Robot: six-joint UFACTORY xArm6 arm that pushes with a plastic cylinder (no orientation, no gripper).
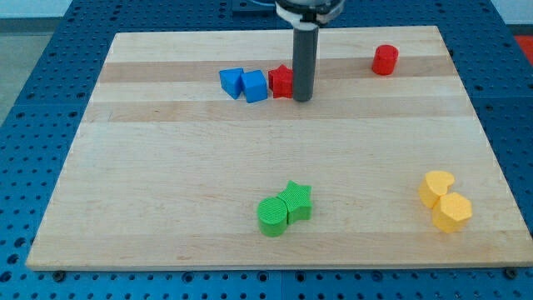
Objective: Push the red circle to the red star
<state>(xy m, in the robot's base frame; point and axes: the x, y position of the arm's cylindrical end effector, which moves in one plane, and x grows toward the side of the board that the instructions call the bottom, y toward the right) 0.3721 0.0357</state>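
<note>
The red circle (385, 60), a short red cylinder, stands near the view's top right of the wooden board (166, 183). The red star (281, 81) sits at the top middle, partly hidden behind the dark rod. My tip (302, 99) rests on the board touching or just right of the red star. The red circle lies about a hundred pixels to the right of my tip and slightly higher in the view.
Two blue blocks (231, 82) (255, 86) sit just left of the red star. A green circle (271, 216) and green star (296, 201) touch at the bottom middle. Two yellow blocks (436, 188) (453, 212) lie at the bottom right.
</note>
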